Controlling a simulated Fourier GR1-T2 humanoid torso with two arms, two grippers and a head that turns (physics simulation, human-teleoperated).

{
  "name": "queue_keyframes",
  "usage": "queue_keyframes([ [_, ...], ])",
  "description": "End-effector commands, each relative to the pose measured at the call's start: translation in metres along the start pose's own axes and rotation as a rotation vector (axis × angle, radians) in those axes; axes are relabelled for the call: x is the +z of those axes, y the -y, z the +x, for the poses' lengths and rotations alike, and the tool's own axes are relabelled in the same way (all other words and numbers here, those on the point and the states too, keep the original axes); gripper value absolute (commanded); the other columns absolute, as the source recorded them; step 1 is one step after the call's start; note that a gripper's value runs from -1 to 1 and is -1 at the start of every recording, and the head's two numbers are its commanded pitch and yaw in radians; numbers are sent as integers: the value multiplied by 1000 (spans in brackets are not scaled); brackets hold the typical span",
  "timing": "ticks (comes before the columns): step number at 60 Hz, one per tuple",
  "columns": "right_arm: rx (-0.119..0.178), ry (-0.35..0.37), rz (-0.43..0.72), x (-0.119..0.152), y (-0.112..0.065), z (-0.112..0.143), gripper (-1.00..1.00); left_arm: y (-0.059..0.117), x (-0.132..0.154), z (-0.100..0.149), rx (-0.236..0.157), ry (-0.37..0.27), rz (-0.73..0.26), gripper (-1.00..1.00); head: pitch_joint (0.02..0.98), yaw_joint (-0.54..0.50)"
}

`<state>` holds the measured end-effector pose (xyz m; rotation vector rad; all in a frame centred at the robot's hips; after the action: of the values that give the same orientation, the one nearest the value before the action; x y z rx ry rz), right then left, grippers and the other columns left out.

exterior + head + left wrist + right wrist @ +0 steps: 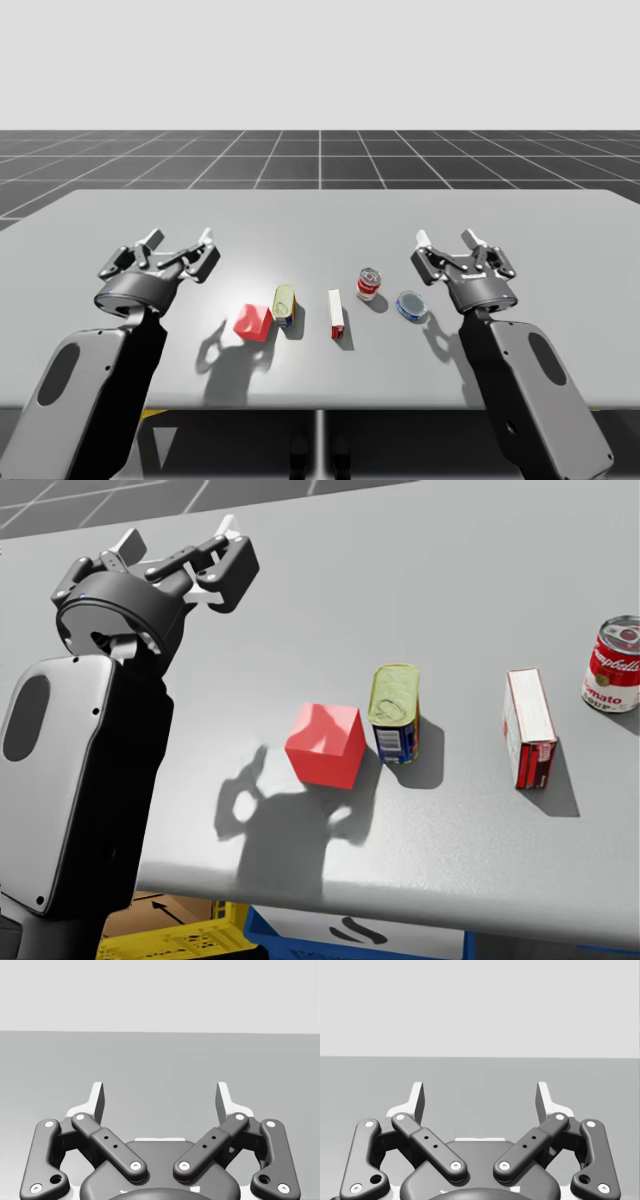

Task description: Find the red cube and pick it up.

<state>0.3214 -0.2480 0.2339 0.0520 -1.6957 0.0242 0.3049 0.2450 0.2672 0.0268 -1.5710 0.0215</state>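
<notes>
Right, my left gripper [160, 1097] is released: its fingers stand wide apart with nothing between them and bare grey tabletop ahead. From above it [180, 245] hovers over the left part of the grey table [320, 215]. My right gripper [480, 1097] is just as slack and idle, off at the far right [447, 245].

The small red cube [326, 744] sits on the table to the right of my left gripper [180, 550] and closer to my body, so the reach runs back toward me and inward. It is the leftmost thing in the row, so my left arm is clearly the nearer one. Being a cube it has no long axis, but it sits turned a little, corner toward me, and I judge the wrist needs to square up to a pair of flat faces.

Just beside it on its right stands an upright blue tin with a yellow lid [394, 715]; I cannot tell whether they touch, and that side looks tight for a finger. Further right come a white and red box [530, 728], a red and white can [612, 665] and a low blue round tin [411, 305]. All look closed, their contents hidden.
</notes>
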Motion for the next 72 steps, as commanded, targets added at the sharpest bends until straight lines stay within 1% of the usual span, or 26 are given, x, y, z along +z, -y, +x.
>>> queue_keyframes([
  [1, 5, -8, -2, -1, 0, -3, -1000, 7, 35, 2, 8, -64, -3, -1000, 876, 283],
  [2, 4, -9, -2, -1, 0, -4, -1000, 8, 41, 1, -9, -64, -11, -1000, 876, 284],
  [4, 5, -10, -3, -1, 0, -4, -1000, 9, 47, 0, -23, -63, -8, -1000, 874, 287],
  [5, 5, -10, -3, -1, 0, -4, -1000, 9, 50, 0, -24, -63, -10, -1000, 874, 288],
  [6, 7, -11, -4, -1, 0, -4, -1000, 12, 60, -2, -23, -75, -29, -1000, 875, 291],
  [10, 6, -10, -5, -1, 0, -4, -1000, 14, 75, -7, -40, -88, -41, -1000, 873, 295],
  [13, 4, -6, -7, -1, 0, -3, -1000, 17, 85, -12, -35, -107, -65, -1000, 873, 296],
  [16, 4, -4, -7, -1, 0, -3, -1000, 21, 97, -17, -45, -116, -85, -1000, 873, 296],
  [24, 4, -4, -8, -1, 0, -3, -1000, 32, 122, -30, -53, -152, -144, -1000, 873, 299],
  [28, 2, -3, -9, -1, 0, -3, -1000, 35, 128, -35, -49, -167, -156, -1000, 874, 297],
  [30, 2, -3, -11, -1, 1, -3, -1000, 38, 133, -41, -51, -185, -169, -1000, 874, 297],
  [32, 3, -3, -11, -2, 1, -3, -1000, 41, 138, -45, -43, -200, -180, -1000, 875, 297],
  [35, 3, -3, -11, -2, 1, -3, -1000, 43, 141, -49, -49, -213, -188, -1000, 878, 298],
  [36, 2, -2, -11, -2, 1, -3, -1000, 43, 144, -52, -40, -224, -194, -1000, 878, 300],
  [40, 4, -1, -11, -2, 2, -3, -1000, 45, 147, -58, -36, -239, -197, -1000, 878, 303],
  [42, 7, 0, -11, -2, 2, -3, -1000, 46, 148, -62, -21, -250, -204, -1000, 878, 303],
  [46, 9, 3, -15, -3, 2, -3, -1000, 48, 147, -70, -23, -266, -207, -1000, 878, 303],
  [49, 12, 3, -16, -3, 2, -3, -1000, 50, 146, -75, -15, -277, -214, -1000, 878, 302],
  [52, 14, 5, -17, -3, 2, -3, -1000, 54, 143, -82, -17, -286, -219, -1000, 878, 300],
  [64, 15, 9, -18, -3, 3, -3, -1000, 63, 133, -97, -14, -311, -240, -1000, 880, 294],
  [72, 14, 12, -18, -3, 3, -2, -1000, 69, 122, -105, -30, -317, -230, -1000, 881, 290],
])
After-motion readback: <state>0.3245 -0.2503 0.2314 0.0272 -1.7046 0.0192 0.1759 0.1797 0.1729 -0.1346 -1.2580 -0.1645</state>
